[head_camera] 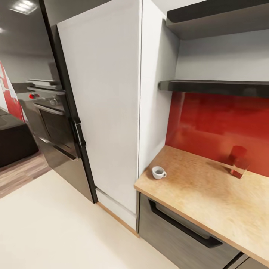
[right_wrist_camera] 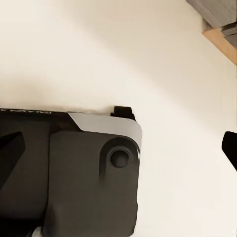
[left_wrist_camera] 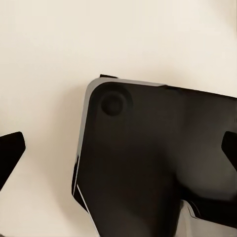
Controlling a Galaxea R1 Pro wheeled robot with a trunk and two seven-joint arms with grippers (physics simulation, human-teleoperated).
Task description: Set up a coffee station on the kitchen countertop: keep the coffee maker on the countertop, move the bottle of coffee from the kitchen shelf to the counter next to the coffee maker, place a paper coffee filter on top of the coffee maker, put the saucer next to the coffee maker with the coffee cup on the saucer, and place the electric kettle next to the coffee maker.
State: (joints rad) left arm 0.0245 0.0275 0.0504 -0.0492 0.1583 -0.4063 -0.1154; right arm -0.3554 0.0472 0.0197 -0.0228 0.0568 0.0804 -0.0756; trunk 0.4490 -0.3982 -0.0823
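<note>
the coffee cup [head_camera: 158, 172] stands upright on the wooden countertop [head_camera: 209, 194], close to its near left corner and just beside the tall white cabinet [head_camera: 108, 101], with its handle turned toward the right. well apart from it, farther along the counter and close against the glossy red back wall [head_camera: 220, 123], is a red see-through object [head_camera: 238, 160] too blurred to identify. a dark shelf [head_camera: 216, 86] runs above the red wall. under the counter sits a grey drawer with a long black handle [head_camera: 183, 226]. left of the white cabinet is a black oven [head_camera: 52, 119] with a red knob, and the floor [head_camera: 56, 231] in front is pale cream.

in the left wrist view the left gripper [left_wrist_camera: 118, 148] hangs over the cream floor and the robot's dark base [left_wrist_camera: 148, 168], its black fingertips [left_wrist_camera: 11, 148] spread wide at the picture's edges, holding nothing. in the right wrist view the right gripper [right_wrist_camera: 118, 143] is likewise spread apart and empty above the base [right_wrist_camera: 84, 173].
</note>
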